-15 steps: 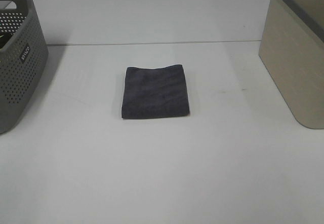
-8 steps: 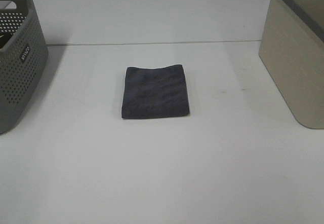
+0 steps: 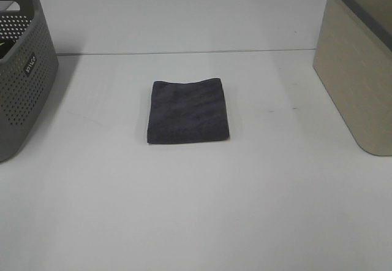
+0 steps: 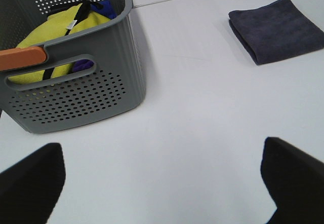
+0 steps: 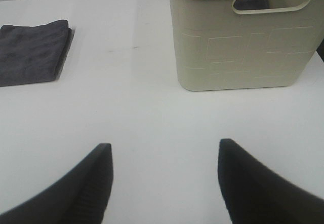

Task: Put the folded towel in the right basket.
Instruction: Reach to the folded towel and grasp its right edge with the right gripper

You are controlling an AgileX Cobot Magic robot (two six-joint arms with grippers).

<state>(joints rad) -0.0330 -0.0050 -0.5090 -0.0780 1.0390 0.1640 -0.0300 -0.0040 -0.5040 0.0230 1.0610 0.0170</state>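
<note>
A dark grey folded towel point(image 3: 188, 111) lies flat in the middle of the white table; it also shows in the left wrist view point(image 4: 276, 29) and the right wrist view point(image 5: 34, 51). The right basket point(image 3: 358, 62) is beige with a dark rim and stands at the table's right edge; it also shows in the right wrist view point(image 5: 240, 39). Neither arm shows in the exterior high view. My left gripper point(image 4: 162, 183) is open, high over bare table near the left basket. My right gripper point(image 5: 164, 183) is open, over bare table short of the beige basket. Both are empty.
A grey perforated basket point(image 3: 21, 68) stands at the left edge; in the left wrist view point(image 4: 71, 82) it holds yellow and blue cloth items point(image 4: 61, 29). A seam in the table point(image 3: 184, 53) runs behind the towel.
</note>
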